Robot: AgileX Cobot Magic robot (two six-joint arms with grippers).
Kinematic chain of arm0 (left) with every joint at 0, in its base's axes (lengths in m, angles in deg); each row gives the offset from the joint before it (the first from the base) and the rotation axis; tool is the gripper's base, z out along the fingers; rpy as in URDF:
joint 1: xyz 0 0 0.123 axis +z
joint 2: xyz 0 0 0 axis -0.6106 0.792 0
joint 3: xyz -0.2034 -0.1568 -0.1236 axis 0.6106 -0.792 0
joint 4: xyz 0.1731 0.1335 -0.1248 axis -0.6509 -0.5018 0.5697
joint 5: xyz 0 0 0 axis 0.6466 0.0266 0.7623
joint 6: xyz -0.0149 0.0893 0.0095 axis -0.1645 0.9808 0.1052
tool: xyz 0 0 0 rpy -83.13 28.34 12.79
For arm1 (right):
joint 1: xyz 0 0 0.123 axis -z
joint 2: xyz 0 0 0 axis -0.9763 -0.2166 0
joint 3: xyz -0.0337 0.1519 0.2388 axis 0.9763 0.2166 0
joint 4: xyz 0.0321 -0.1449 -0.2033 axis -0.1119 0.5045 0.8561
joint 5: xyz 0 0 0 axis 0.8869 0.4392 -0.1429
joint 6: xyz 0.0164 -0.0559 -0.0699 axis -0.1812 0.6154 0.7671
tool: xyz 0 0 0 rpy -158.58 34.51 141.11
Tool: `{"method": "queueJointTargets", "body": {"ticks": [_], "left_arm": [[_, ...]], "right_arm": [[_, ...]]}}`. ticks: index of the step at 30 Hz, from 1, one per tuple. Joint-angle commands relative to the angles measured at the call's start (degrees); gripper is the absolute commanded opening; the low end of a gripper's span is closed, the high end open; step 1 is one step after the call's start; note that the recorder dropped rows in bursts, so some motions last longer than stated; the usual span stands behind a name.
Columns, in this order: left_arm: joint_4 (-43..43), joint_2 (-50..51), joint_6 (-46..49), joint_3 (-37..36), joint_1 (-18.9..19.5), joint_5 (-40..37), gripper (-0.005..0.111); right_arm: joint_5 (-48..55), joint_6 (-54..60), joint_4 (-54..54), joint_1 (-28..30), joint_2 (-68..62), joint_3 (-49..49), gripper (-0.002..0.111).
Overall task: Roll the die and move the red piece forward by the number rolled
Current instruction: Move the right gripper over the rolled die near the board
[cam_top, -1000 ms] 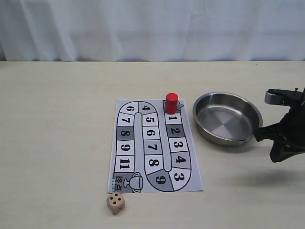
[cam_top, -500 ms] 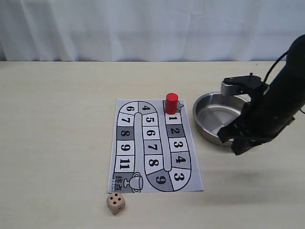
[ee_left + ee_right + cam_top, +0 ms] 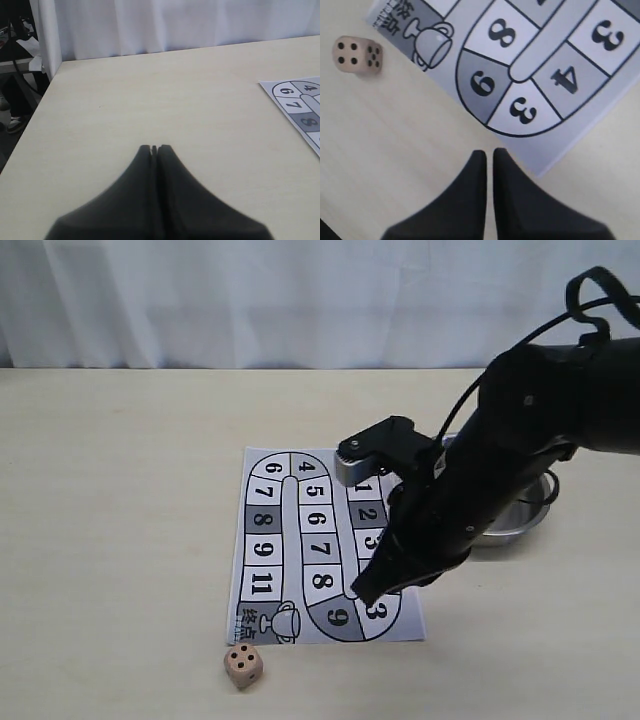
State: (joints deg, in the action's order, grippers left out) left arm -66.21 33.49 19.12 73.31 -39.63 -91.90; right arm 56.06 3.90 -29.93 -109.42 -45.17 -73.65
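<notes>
on the worktop (image 3: 120,540), over the game sheet's (image 3: 265,540) near edge, the right tool (image 3: 360,593) hangs shut and empty. the left tool (image 3: 154,148), also shut, looks farther off. the die (image 3: 243,666), four up, lies toward the left arm's side, just off the sheet's trophy corner.

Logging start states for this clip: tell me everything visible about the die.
The die is a small light tan cube, wooden-looking, with rounded corners and black pips. Its top face shows four; a side face's pips are too blurred to count. It sits flat on the table, just off the trophy corner of the board sheet, clear of the paper. Nothing else touches it; the shut right gripper hangs apart from it.
</notes>
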Motion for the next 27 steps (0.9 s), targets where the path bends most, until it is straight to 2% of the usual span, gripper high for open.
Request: {"method": "queueJointTargets", "body": {"ticks": [1,13,21,27], "left_arm": [[0.3,0.0,-0.2,-0.1,0.0,0.6,0.0],[0.3,0.0,-0.2,-0.1,0.0,0.6,0.0],[0.3,0.0,-0.2,-0.1,0.0,0.6,0.0],[0.3,0.0,-0.2,-0.1,0.0,0.6,0.0]], "right_arm": [[-2.2,1.4,-0.2,-4.4,0.4,-0.3,0.004],[-11.6,1.5,-0.2,-15.6,-1.9,-0.3,0.004],[-15.3,3.8,-0.8,-20.2,-8.3,-0.3,0.004],[-13.1,4.2,1.7,-20.2,-12.9,-0.3,0.004]]}}
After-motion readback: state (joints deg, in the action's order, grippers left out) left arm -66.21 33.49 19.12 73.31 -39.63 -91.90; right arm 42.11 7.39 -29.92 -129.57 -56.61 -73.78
